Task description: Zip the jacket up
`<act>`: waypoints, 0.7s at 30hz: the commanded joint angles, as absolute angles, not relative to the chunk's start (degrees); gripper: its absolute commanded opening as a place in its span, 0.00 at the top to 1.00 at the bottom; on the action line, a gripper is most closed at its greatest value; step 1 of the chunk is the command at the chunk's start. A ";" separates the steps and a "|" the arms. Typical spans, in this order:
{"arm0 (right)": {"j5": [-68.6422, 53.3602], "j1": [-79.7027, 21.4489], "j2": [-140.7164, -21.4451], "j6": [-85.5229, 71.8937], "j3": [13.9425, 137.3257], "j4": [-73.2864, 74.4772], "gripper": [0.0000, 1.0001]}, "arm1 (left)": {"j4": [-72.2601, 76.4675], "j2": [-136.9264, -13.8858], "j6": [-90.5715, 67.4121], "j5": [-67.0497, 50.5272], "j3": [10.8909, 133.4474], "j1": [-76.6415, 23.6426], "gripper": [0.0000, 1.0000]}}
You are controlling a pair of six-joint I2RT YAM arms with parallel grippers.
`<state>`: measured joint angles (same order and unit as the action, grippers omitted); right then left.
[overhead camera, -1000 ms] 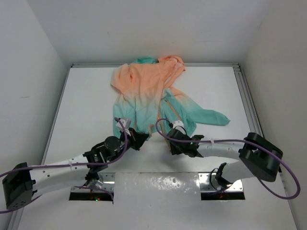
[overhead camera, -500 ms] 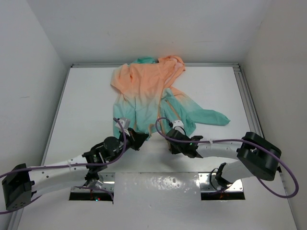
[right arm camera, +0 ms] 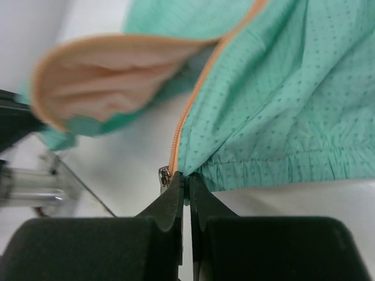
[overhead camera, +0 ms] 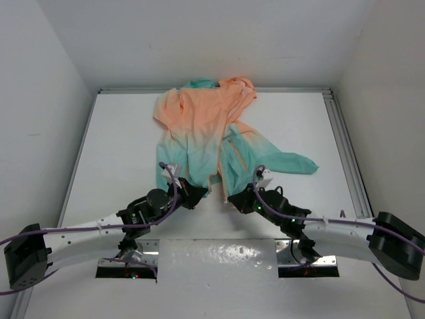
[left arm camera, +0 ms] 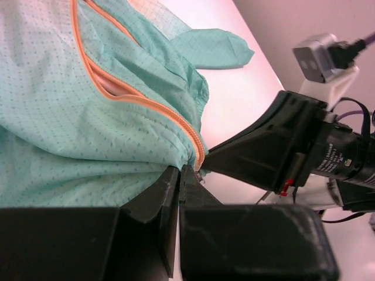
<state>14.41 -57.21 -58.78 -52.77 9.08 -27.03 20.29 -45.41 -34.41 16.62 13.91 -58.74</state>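
The jacket [overhead camera: 199,123] lies spread on the white table, peach above and teal below, with its orange zipper [overhead camera: 222,166] parted down the front. My left gripper [overhead camera: 194,193] is shut on the teal hem of the left front panel [left arm camera: 70,117], right beside the zipper's lower end [left arm camera: 196,149]. My right gripper [overhead camera: 234,199] is shut on the hem corner of the right panel [right arm camera: 281,88], its tips [right arm camera: 187,175] next to the metal slider [right arm camera: 164,177]. The two grippers sit close together at the jacket's near edge.
A raised rail [overhead camera: 342,139] runs along the table's right side and grey walls enclose the back and sides. A shiny plate [overhead camera: 219,256] lies between the arm bases. Purple cables [overhead camera: 292,216] trail along both arms.
My right gripper has closed on the right panel's hem corner and risen. The left gripper has stayed shut in place.
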 commanded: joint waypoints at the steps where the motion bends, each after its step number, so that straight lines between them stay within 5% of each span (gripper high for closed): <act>1: 16.26 -57.57 -54.06 -55.81 4.40 -47.79 1.00 | 21.71 -44.83 -37.96 16.35 16.87 -57.83 1.00; 10: 15.73 -57.57 -53.00 -51.61 -1.05 -62.83 1.00 | 17.58 -47.19 -44.37 14.86 20.74 -57.48 1.00; 21: 13.71 -57.57 -53.09 -44.22 -0.35 -62.86 1.00 | 12.66 -50.36 -47.28 11.78 26.54 -56.78 1.00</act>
